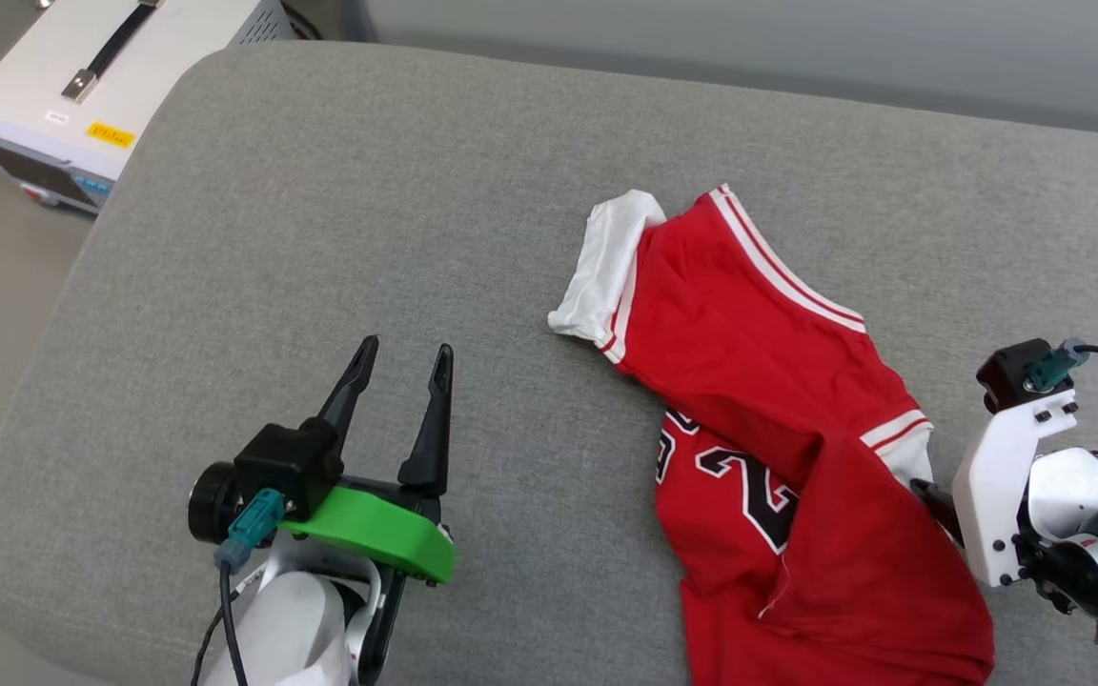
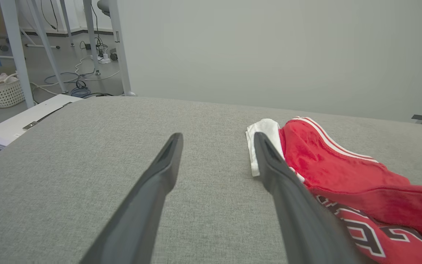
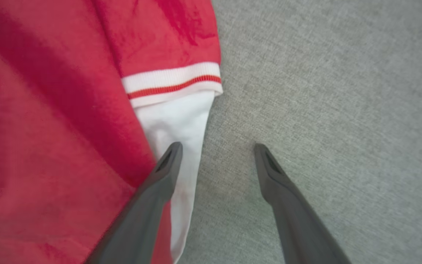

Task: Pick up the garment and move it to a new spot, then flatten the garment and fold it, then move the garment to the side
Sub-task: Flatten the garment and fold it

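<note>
A black 2 stands on the garment [image 1: 749, 362].

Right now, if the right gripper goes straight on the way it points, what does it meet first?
Probably the white sleeve of the garment under one finger, the grey cushion under the other; its height above them is unclear.

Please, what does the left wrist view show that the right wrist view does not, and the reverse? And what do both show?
Left wrist view, of the two: the open left gripper, black print on the garment, a white box, a basket and cables on the floor.
Right wrist view, of the two: the open right gripper, one finger in front of a white sleeve beside its striped band.
Both: the garment's red cloth lying on the grey cushion.
</note>
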Motion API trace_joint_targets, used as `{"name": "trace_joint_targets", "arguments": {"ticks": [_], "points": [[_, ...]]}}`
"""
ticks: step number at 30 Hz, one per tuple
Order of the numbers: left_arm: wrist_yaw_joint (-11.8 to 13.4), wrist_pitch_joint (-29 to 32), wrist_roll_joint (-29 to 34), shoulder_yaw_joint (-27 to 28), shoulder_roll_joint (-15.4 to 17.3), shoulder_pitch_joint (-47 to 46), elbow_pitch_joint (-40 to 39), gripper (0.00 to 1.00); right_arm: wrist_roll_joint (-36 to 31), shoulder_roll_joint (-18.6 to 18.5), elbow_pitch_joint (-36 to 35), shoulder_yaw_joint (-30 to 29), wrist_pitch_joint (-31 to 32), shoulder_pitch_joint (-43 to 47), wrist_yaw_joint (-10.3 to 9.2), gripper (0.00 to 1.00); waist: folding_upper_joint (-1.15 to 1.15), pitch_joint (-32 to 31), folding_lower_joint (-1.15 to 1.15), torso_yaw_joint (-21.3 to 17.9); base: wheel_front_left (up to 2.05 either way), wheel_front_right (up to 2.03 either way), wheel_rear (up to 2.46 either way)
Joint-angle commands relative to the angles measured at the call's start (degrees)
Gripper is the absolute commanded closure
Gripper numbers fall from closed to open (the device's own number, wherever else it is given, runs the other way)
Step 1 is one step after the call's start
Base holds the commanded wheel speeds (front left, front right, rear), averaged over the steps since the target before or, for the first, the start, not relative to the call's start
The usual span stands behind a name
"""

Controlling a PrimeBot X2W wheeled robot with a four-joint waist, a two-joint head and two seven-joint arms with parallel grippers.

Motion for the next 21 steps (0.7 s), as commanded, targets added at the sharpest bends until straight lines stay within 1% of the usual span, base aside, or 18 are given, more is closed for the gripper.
{"name": "trace_joint_targets", "arguments": {"ticks": [1,6,7,8,9,14,18,21], "points": [[-0.5,-0.31,0.52,0.39,-0.62,-1.17,0.04,0.0,-0.82,-0.49,0.54,0.45,0.29,-1.11,-0.04,0.0,0.0,2.28,0.0,2.17,0.0,0.0,0.0],[-1.4,-0.31,1.67,1.73,-2.18,-1.66,0.41,0.0,2.71,-0.38,2.86,2.42,2.87,-0.56,-0.04,0.0,0.0,3.32,0.0,3.28,0.0,0.0,0.0],[-1.55,-0.31,1.89,2.1,-2.46,-1.67,0.46,0.0,3.51,-0.79,3.06,3.3,3.93,-0.03,-0.04,0.07,0.0,3.38,0.0,3.41,0.0,0.0,0.0],[-1.69,-0.31,2.04,2.41,-2.65,-1.67,0.5,0.0,4.12,-1.13,3.08,3.89,4.57,0.39,-0.04,0.62,0.0,3.39,0.0,3.48,0.0,0.0,0.0],[-1.88,-0.31,2.24,2.78,-2.86,-1.63,0.55,0.0,4.84,-1.51,2.98,4.37,4.96,0.84,-0.04,1.0,0.0,3.35,0.0,3.51,0.0,0.0,0.0],[-2.53,-0.31,3.15,4.28,-3.54,-0.99,1.15,0.0,5.81,-4.69,2.32,4.68,3.59,1.56,-0.04,1.0,0.0,2.37,0.0,2.95,0.0,0.0,0.0],[-3.1,-0.31,3.76,5.1,-4.12,-0.67,1.5,0.0,4.66,-8.98,1.35,3.94,2.14,1.25,-0.04,1.0,0.0,1.1,0.0,2.06,0.0,0.0,0.0],[-3.67,-0.31,4.27,5.3,-4.65,-0.72,1.32,0.0,3.36,-13.11,0.98,3.19,1.13,0.84,-0.04,1.0,0.0,0.42,0.0,1.69,0.0,0.0,0.0]]}}
